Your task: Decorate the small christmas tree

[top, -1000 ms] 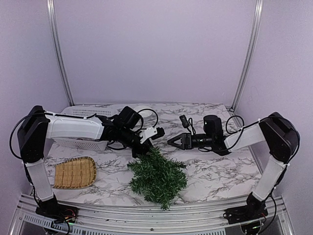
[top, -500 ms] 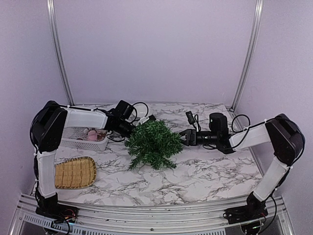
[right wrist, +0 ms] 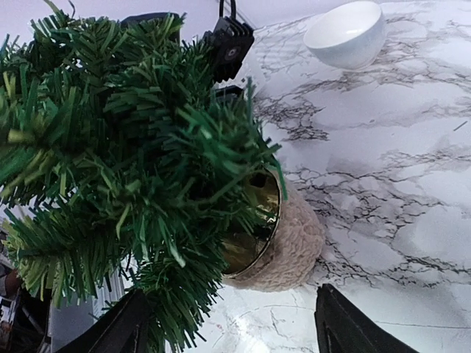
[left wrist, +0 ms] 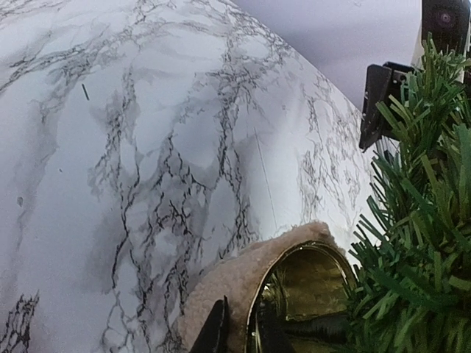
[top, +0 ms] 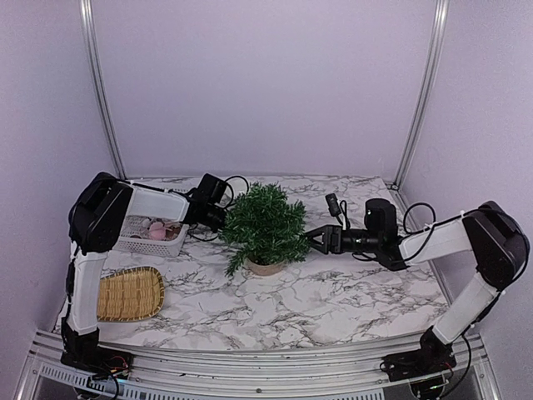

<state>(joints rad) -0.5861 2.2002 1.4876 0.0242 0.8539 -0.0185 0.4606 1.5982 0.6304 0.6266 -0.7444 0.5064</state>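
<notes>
Upright tree [top: 265, 223] blocks centre, bare table [top: 333, 304] in front

left arm [top: 154, 204], right arm [top: 437, 240]: white shells, black joints (looping black cables [top: 415, 208])

Probably lab: aluminium-framed booth [top: 102, 100], marble-print table [top: 358, 300].

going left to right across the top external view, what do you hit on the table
white basket → small christmas tree → right tool. The woven tray is left out, since it overlaps the basket from side to side.
</notes>
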